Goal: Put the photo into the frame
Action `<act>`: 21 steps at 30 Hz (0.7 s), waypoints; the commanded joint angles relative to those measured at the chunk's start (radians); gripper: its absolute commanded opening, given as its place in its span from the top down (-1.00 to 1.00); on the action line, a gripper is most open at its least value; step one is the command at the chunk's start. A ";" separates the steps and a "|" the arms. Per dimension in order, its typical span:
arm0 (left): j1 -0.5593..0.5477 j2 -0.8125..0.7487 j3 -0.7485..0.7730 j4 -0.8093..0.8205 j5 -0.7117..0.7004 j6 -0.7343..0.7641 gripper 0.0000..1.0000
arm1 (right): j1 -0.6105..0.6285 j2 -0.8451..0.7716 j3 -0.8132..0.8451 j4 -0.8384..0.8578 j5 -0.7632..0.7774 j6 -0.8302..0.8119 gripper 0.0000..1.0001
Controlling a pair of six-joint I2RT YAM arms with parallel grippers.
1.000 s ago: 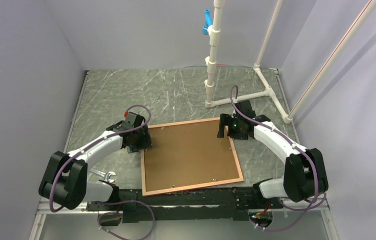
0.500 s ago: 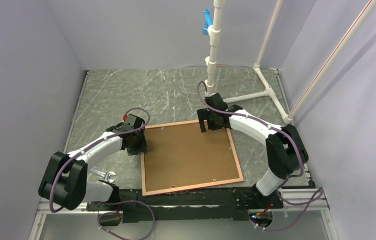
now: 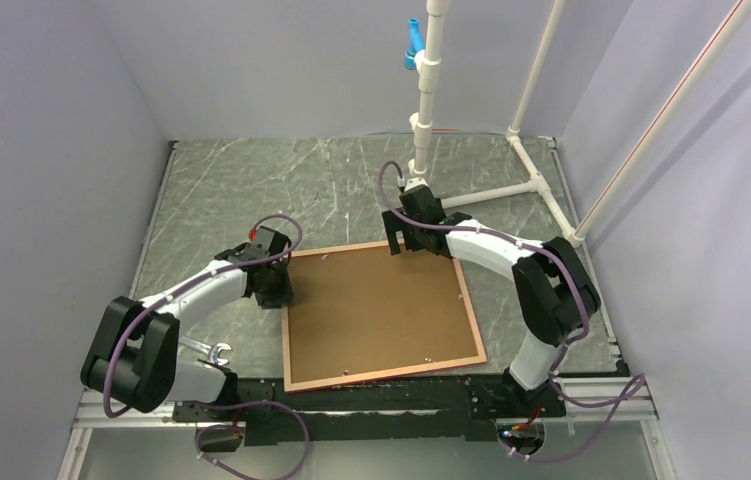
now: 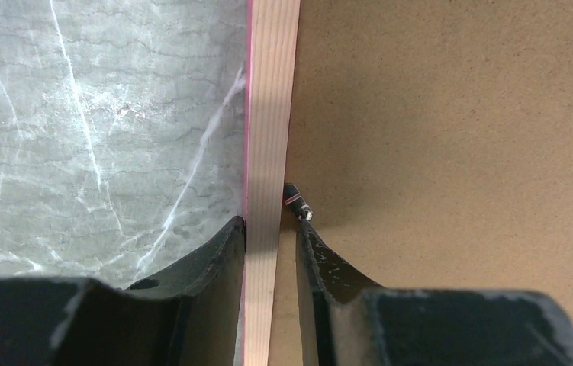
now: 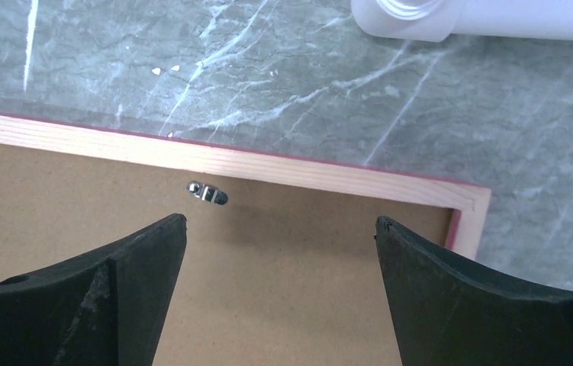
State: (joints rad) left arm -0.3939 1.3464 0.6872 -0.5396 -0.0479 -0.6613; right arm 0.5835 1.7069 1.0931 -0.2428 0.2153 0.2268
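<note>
The frame (image 3: pixel 383 377) lies face down on the marble table, its salmon border around a plain brown backing board (image 3: pixel 381 305). The photo is hidden. My left gripper (image 3: pixel 273 290) is at the frame's left edge. In the left wrist view its fingers (image 4: pixel 222 252) straddle the pale wooden rail (image 4: pixel 272 114), part open around it beside a small metal clip (image 4: pixel 297 203). My right gripper (image 3: pixel 399 240) hovers open over the frame's far edge. In the right wrist view it (image 5: pixel 281 221) is above the board, just inside the far rail (image 5: pixel 268 162), with a clip (image 5: pixel 207 192) ahead.
A white PVC pipe stand (image 3: pixel 421 130) rises just beyond the frame's far edge, and its base shows in the right wrist view (image 5: pixel 481 15). A metal wrench (image 3: pixel 209 350) lies near the left arm's base. Grey walls enclose the table on three sides.
My right gripper has moved left along the frame's far edge, from near the far right corner toward the middle. The left gripper and the frame have stayed put.
</note>
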 commanded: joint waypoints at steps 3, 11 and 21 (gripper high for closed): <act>0.000 0.053 -0.030 0.022 -0.044 0.028 0.40 | 0.007 0.075 -0.004 0.121 -0.005 -0.067 -0.91; 0.000 0.060 -0.036 0.025 -0.046 0.032 0.45 | 0.009 0.147 0.024 0.139 0.025 -0.099 -0.90; 0.000 0.066 -0.040 0.027 -0.050 0.033 0.48 | 0.010 0.177 0.019 0.147 0.065 -0.108 -0.74</act>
State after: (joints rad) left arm -0.3920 1.3487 0.6891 -0.5434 -0.0494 -0.6476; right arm 0.5999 1.8393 1.0977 -0.1177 0.2195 0.1410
